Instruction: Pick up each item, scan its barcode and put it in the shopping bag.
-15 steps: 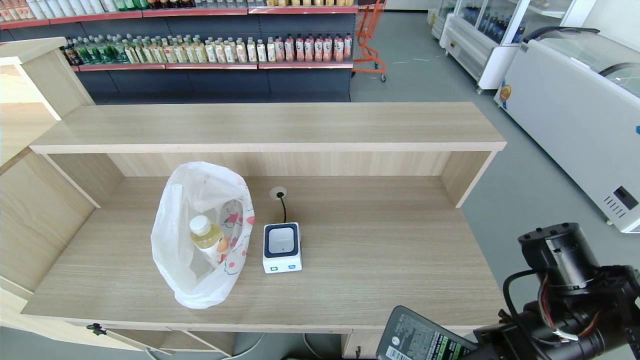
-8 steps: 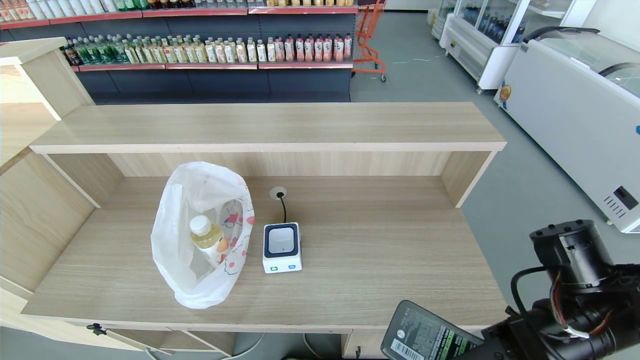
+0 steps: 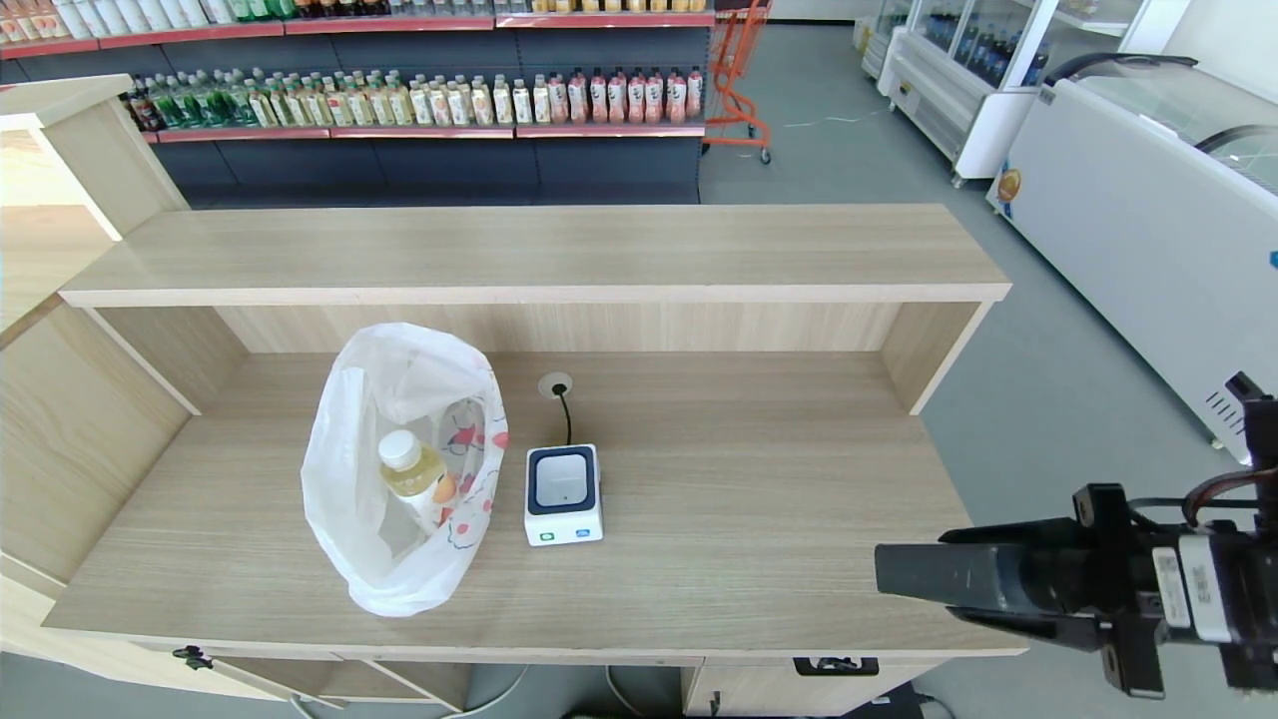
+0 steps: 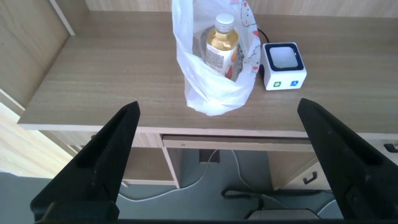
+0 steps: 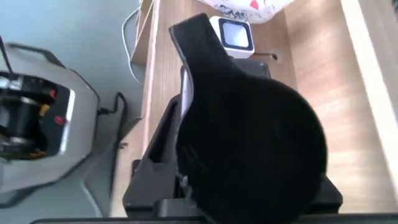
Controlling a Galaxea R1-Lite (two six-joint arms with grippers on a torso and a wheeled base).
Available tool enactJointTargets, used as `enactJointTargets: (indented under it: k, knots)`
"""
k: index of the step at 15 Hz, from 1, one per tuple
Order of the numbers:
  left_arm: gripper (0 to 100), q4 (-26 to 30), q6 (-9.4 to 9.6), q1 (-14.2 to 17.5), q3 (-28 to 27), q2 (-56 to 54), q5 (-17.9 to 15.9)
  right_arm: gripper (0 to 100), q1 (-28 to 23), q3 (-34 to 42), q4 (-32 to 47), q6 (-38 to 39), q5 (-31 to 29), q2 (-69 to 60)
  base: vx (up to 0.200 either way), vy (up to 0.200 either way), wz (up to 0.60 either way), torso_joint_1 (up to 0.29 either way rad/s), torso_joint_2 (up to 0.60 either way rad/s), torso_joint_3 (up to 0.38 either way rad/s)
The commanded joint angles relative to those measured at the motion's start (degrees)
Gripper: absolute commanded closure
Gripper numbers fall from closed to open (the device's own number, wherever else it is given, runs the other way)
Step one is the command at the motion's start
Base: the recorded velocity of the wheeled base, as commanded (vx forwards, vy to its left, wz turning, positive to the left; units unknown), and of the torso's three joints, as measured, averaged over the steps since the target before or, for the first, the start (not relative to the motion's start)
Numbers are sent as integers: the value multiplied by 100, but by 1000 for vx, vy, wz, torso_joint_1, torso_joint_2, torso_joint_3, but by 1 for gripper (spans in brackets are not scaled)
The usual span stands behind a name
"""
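A white shopping bag stands open on the counter with a yellow-drink bottle inside. Right of it sits the white barcode scanner. My right gripper hovers over the counter's front right corner, shut on a flat dark grey item that is held edge-on and points left. The right wrist view shows the item as a broad dark shape with the scanner beyond it. My left gripper is open in front of the counter, facing the bag and scanner.
A raised wooden ledge runs along the back of the counter, with side walls at both ends. The scanner's cable goes into a hole behind it. Shelves of bottles and freezers stand farther off.
My right arm moved and turned the dark grey item from label-side up near the counter edge to edge-on above the front right corner. Bag, bottle and scanner stayed put.
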State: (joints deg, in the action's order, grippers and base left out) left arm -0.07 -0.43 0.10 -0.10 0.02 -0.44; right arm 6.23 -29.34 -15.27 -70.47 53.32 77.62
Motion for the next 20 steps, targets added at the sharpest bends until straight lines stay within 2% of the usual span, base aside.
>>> enactJointTargets:
  k: [1,2,4,5,7,10,15,20]
  knots:
    - [0,-1,-1,-1,1,-2,0,100,-289,-247,-450,3198,-24,-317,0,0,0,0,0,0]
    - [0,-1,-1,-1,1,-2,0,100,-333,-212,-740,4666,-252,-353,0,0,0,0,0,0]
    - [0,-1,-1,-1,1,-2,0,100,-104,-362,-1180,7452,-1421,-89,0,0,0,0,0,0]
    - [0,-1,-1,-1,1,-2,0,100,-16,-458,-1285,8489,-1869,69,0,0,0,0,0,0]
    - [0,-1,-1,-1,1,-2,0,100,-8,-441,-1294,9552,-2335,298,0,0,0,0,0,0]
    - [0,-1,-1,-1,1,-2,0,100,-8,-370,-1285,10528,-2344,298,0,0,0,0,0,0]
    - [0,-1,25,-1,1,-2,0,100,-16,-309,-1276,10572,-2344,263,0,0,0,0,0,0]
    - [0,-1,25,-1,1,-2,0,100,-25,-247,-1276,10651,-2344,254,0,200,0,0,0,0]
